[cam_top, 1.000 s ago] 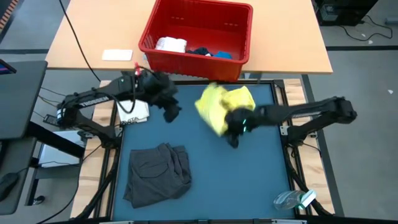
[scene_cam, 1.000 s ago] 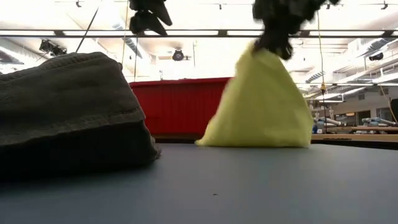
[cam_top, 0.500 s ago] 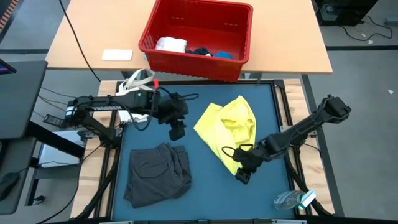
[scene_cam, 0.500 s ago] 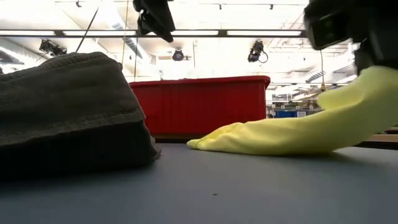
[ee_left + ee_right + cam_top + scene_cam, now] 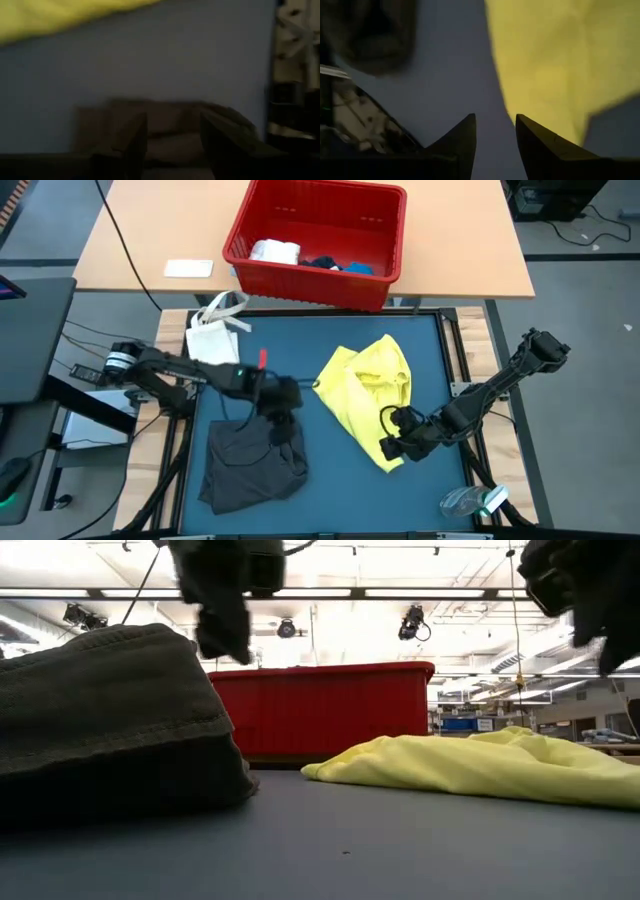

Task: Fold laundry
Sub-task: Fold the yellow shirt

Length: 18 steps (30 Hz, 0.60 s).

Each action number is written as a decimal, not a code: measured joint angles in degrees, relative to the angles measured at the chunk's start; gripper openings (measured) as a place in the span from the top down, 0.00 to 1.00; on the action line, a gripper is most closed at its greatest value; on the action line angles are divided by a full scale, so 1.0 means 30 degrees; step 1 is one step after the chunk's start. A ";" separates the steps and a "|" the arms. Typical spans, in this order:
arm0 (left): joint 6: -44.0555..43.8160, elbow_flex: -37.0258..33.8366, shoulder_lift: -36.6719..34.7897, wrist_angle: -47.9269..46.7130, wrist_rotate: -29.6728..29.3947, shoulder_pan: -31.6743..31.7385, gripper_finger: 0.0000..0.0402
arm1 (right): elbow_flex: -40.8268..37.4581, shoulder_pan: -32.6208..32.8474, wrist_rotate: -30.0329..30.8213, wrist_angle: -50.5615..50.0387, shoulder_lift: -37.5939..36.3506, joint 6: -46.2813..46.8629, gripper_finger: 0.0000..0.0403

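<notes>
A bright yellow T-shirt lies spread on the blue mat, flat in the low view. My right gripper hovers open over the mat just beside the shirt's near corner, touching nothing. A dark grey garment lies bunched at the near left. My left gripper hangs open above its far edge, clear of it in the low view. A white cloth, a dark navy garment and a small blue piece lie in the red basket.
The red basket stands on the wooden table beyond the mat. A white bag with strap handles lies at the mat's far left corner. A clear plastic item sits at the near right corner. Bare mat lies between the two garments.
My right gripper has drawn the yellow shirt's held end from the far side toward the near right, sinking, and let go. The shirt, which hung in a peak, now lies stretched out flat. My left gripper has come down and toward the near edge, over the grey garment.
</notes>
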 joint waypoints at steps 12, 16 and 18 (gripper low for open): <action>-0.5423 -0.5297 -0.3238 0.3797 -0.4017 -0.5740 0.60 | 0.0000 -0.4078 0.1275 0.5069 0.0262 -0.6135 0.64; -0.6944 -0.8550 -0.2447 1.1556 -0.4154 -0.5140 0.66 | 0.0000 -0.6061 0.1735 0.7666 0.0262 -0.9201 0.64; -0.7170 -0.9688 -0.1641 1.4064 -0.4406 -0.4419 0.69 | 0.0000 -0.7080 0.1601 0.8943 0.0242 -1.0641 0.64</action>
